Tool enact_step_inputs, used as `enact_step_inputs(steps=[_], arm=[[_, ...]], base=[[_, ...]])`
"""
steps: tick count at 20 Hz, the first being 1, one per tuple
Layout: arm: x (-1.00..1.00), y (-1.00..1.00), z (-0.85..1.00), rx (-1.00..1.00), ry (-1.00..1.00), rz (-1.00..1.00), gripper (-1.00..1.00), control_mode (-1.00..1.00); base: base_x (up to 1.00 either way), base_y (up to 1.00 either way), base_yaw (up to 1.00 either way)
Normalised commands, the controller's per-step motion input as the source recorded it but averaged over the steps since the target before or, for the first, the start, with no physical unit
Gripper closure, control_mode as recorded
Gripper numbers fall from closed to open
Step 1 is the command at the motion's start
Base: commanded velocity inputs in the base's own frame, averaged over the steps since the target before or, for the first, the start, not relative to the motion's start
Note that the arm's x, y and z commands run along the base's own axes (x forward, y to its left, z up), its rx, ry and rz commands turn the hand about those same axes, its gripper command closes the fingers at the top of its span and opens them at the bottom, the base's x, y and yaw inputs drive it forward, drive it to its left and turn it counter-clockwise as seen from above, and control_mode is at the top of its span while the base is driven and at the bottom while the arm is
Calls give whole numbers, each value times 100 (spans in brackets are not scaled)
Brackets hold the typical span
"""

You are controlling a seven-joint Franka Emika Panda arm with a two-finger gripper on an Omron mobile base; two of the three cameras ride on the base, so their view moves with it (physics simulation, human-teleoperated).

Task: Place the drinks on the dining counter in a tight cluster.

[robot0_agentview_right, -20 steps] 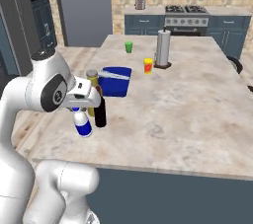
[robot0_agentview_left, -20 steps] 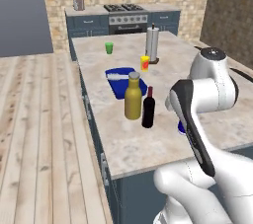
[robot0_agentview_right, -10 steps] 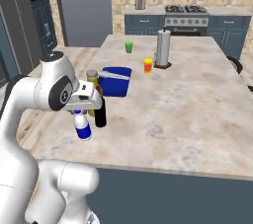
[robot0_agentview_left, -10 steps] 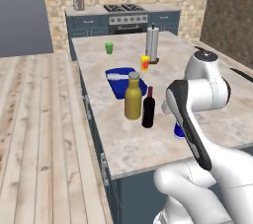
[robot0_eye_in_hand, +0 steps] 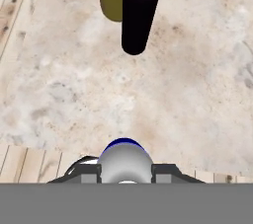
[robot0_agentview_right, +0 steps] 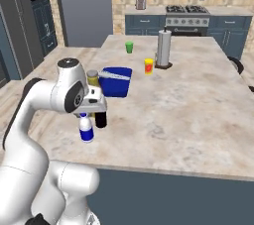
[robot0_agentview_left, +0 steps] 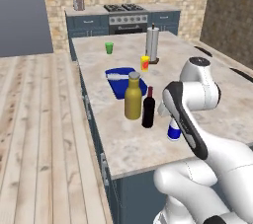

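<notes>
Three drinks are counted on the dining counter (robot0_agentview_left: 207, 99): the small bottle (robot0_agentview_right: 86, 129), blue-labelled with no legible writing, is clamped at its blue cap between the gripper (robot0_eye_in_hand: 125, 171) fingers, near the front edge. Just beside it stand the wine bottle (robot0_agentview_left: 148, 109) and the mustard bottle (robot0_agentview_left: 132, 97), close together. Behind are seen a flat blue board (robot0_agentview_right: 115, 81), a yellow cup (robot0_agentview_right: 148, 66), a green cup (robot0_agentview_right: 129, 47) and a paper-towel roll (robot0_agentview_right: 163, 49).
</notes>
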Motion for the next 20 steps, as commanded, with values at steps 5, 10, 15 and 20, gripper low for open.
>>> enact_step_inputs(steps=[5,10,15,20], arm=[[25,2,-4,0,-2,0,100,-100],[33,13,-7,0,0,-1,100,-100],[20,14,-20,0,0,0,100,-100],[25,11,-21,0,-3,0,100,-100]], base=[[0,0,0],[0,0,0],[0,0,0],[0,0,0]])
